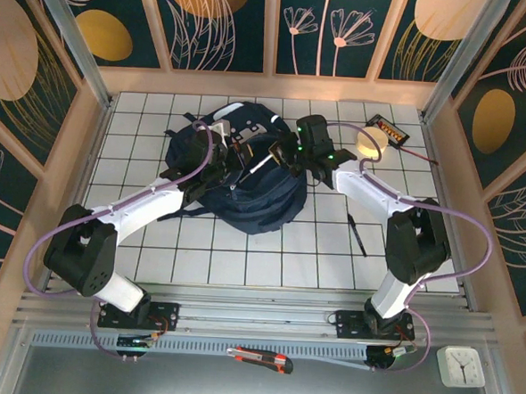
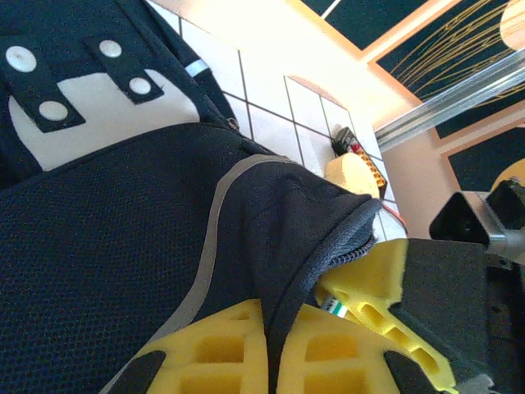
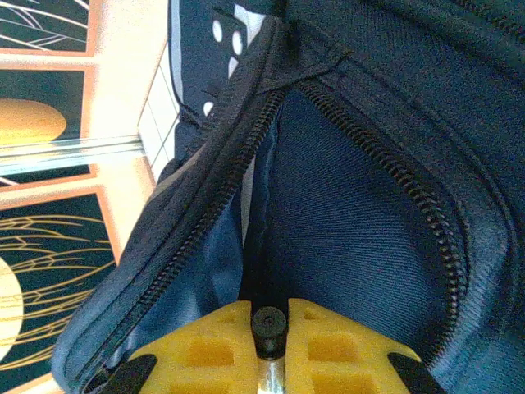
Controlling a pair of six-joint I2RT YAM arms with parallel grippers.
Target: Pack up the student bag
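Student bag (image 1: 262,206), navy with pale stripes and a white patch, lies slumped on the white tiled table (image 1: 197,247), a little toward twelve o'clock of the table's centre in the top view. Both arms reach over it, the left from seven o'clock and the right from four o'clock, and their wrists meet above the bag's upper half. In the left wrist view we see the left gripper (image 2: 267,349) pressed together on a fold of the bag's mesh fabric, the cloth running between its yellow pads. In the right wrist view the right gripper (image 3: 269,316) sits at an unzipped opening, its pads nearly touching and pinching a slim dark-capped item (image 3: 269,324); we cannot tell what it is. We judge the step in hand to be loading this item while the left arm holds the opening apart. The next move, we think, calls for pushing deeper past the zip teeth, then letting go without snagging. What looks like a calculator (image 1: 385,131) lies at two o'clock of the bag, well apart, and a black pen (image 1: 357,235) lies at four o'clock, both yet to be packed.
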